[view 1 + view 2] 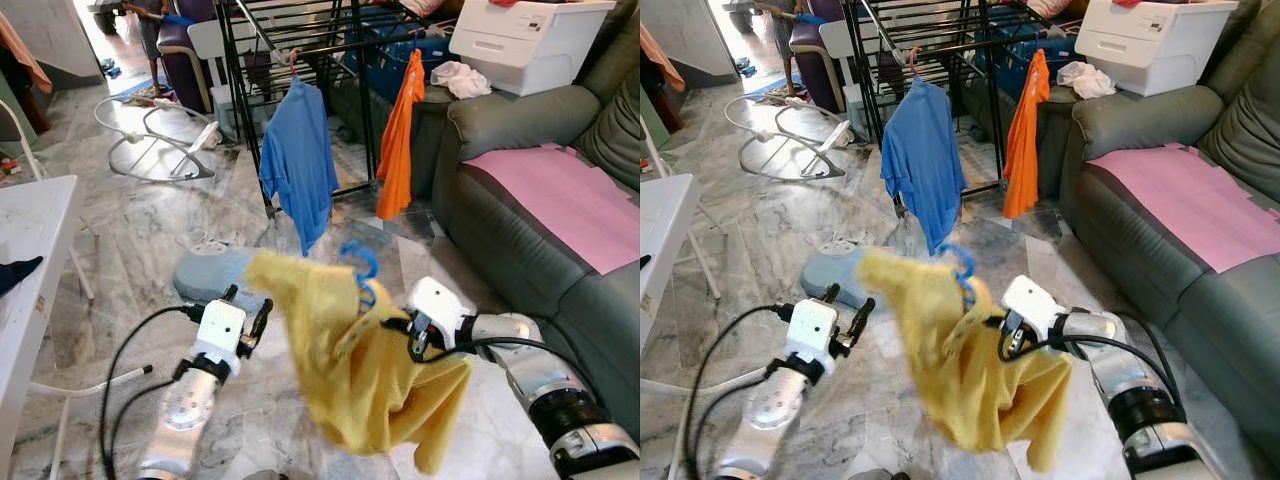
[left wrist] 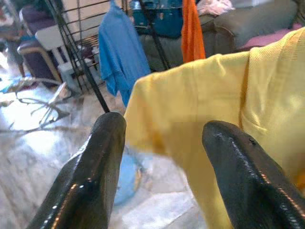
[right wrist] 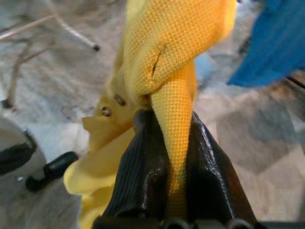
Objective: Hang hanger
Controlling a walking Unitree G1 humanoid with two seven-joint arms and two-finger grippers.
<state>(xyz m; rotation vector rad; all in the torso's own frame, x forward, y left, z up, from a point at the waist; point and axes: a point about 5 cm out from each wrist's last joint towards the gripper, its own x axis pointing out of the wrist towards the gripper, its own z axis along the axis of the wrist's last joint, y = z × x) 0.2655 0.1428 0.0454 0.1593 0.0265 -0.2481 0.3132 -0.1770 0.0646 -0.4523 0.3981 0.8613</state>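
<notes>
A yellow shirt (image 1: 340,370) hangs on a blue hanger whose hook (image 1: 362,262) sticks up above its collar. My right gripper (image 3: 169,124) is shut on a bunched fold of the yellow cloth near the collar and holds the shirt above the floor, in front of me. My left gripper (image 1: 250,305) is open beside the shirt's left shoulder, with the cloth edge just beyond its fingers (image 2: 109,129). The black drying rack (image 1: 300,30) stands farther ahead, with a blue shirt (image 1: 300,160) and an orange garment (image 1: 400,140) hanging on it.
A grey sofa (image 1: 520,230) with a pink sheet (image 1: 560,195) runs along the right, a white box (image 1: 525,40) on its arm. A white table (image 1: 30,250) is at the left. A baby bouncer (image 1: 155,140) and a blue-grey pad (image 1: 210,272) lie on the marble floor.
</notes>
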